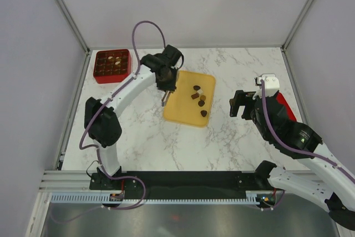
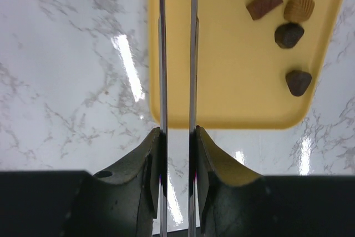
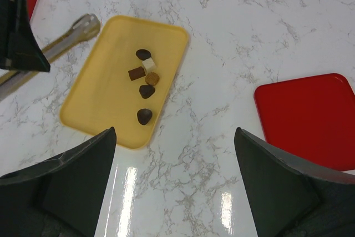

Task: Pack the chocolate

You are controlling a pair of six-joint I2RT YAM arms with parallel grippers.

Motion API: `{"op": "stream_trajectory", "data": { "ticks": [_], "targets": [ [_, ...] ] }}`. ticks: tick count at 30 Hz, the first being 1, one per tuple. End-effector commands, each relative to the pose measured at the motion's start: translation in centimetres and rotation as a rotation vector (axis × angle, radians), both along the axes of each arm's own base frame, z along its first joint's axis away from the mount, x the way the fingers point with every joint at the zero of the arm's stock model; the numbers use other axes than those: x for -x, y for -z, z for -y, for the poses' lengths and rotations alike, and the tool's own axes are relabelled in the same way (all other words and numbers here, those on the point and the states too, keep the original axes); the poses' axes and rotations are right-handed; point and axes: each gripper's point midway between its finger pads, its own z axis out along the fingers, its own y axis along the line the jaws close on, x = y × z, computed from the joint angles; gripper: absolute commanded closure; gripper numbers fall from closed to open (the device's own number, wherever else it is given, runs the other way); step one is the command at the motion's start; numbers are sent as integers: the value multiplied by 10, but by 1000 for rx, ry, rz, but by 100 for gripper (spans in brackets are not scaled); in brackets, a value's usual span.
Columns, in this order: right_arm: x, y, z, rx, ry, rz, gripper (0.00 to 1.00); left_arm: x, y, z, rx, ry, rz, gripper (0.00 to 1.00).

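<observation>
Several small chocolate pieces [image 1: 198, 97], dark brown, lighter brown, tan and one white, lie on the right half of the flat yellow tray [image 1: 180, 109]. They show in the left wrist view [image 2: 289, 35] and the right wrist view [image 3: 147, 90]. More pieces sit in the red grid box [image 1: 112, 65] at the far left. My left gripper [image 1: 165, 84] [image 2: 177, 131] is shut on metal tweezers [image 2: 162, 54], whose arms stand apart with nothing between them, above the tray's left part. My right gripper [image 1: 239, 104] [image 3: 175, 137] is wide open and empty, over the table right of the tray.
A flat red lid [image 3: 308, 115] lies on the marble table at the right, partly under my right arm [image 1: 277, 120]. Grey walls and a metal frame close in the table on three sides.
</observation>
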Motion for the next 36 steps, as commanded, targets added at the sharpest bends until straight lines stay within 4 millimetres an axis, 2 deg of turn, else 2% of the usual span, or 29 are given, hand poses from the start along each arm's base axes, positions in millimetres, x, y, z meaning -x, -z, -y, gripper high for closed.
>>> {"op": "stream_trajectory", "data": {
  "ticks": [1, 3, 4, 5, 6, 9, 10, 11, 12, 13, 16, 18, 20, 24, 30, 36],
  "targets": [
    [-1, -11, 1, -22, 6, 30, 4, -40, -80, -64, 58, -117, 180, 73],
    [0, -11, -3, -38, -12, 27, 4, -57, -92, -93, 69, -173, 206, 73],
    [0, -8, -4, -39, -15, 23, 4, -69, -95, -126, 71, -245, 213, 73],
    [0, -7, -5, -40, -20, 22, 4, -76, -97, -142, 66, -282, 223, 73],
    [0, -7, -7, -47, -23, 23, 4, -87, -100, -174, 55, -348, 241, 73],
    [-1, -4, -9, -47, -28, 22, 4, -105, -104, -217, 58, -441, 267, 73],
    [-2, -4, -10, -48, -31, 23, 4, -112, -98, -239, 69, -489, 254, 73],
    [-2, -4, -11, -49, -35, 21, 4, -116, -96, -248, 73, -511, 256, 73],
    [-1, -4, -12, -51, -40, 21, 4, -121, -96, -273, 73, -567, 263, 73],
    [-1, -4, -12, -54, -42, 21, 4, -127, -87, -283, 71, -587, 253, 73],
    [-2, -3, -13, -55, -43, 21, 4, -137, -80, -309, 78, -646, 257, 72],
    [-2, -2, -13, -48, -43, 19, 4, -144, -69, -323, 79, -670, 240, 72],
    [-3, 0, -12, -36, -40, 20, 4, -151, -56, -328, 72, -669, 218, 72],
    [-7, 1, -8, -6, -16, 26, 4, -157, -42, -338, 57, -685, 202, 71],
    [-12, 2, -9, 23, -7, 28, 4, -164, -24, -342, 43, -682, 179, 66],
    [-15, 4, -8, 45, 5, 29, 4, -171, -19, -346, 29, -678, 185, 64]
  ]
}}
